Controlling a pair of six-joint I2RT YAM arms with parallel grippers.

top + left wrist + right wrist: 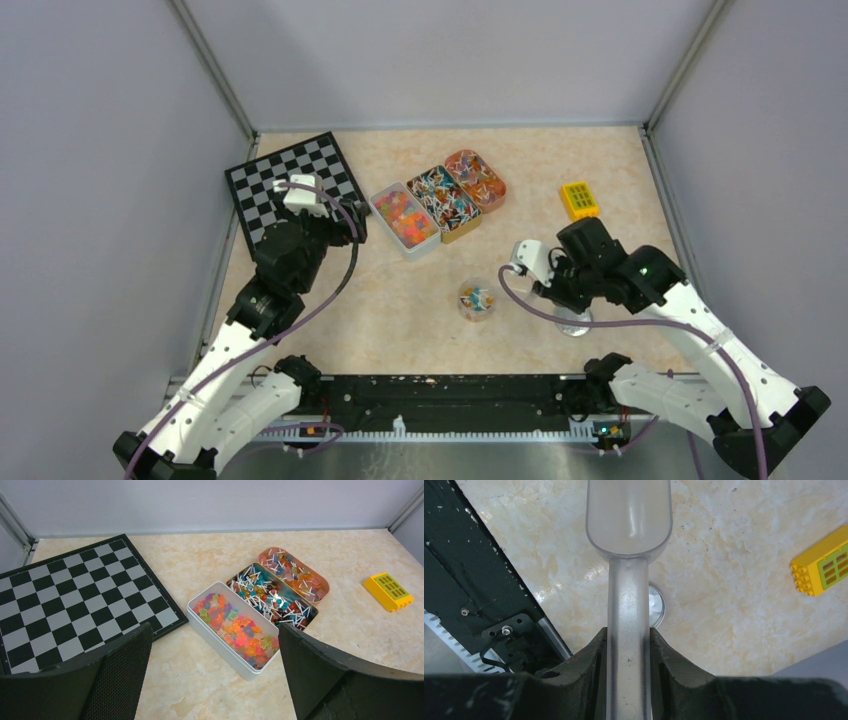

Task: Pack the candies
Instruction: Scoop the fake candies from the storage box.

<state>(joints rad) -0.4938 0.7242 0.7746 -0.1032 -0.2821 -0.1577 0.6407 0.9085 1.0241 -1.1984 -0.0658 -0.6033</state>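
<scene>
Overhead: marbled beige tabletop [400, 320], candies [407, 220], grey walls [450, 60].

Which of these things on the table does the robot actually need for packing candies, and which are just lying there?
For the job: white rectangular tin of gummy candies; dark tin and orange tin of stick candies; small clear round cup; clear plastic scoop in the right tool.
Lying about: black-and-white chessboard; yellow block with green squares.
</scene>
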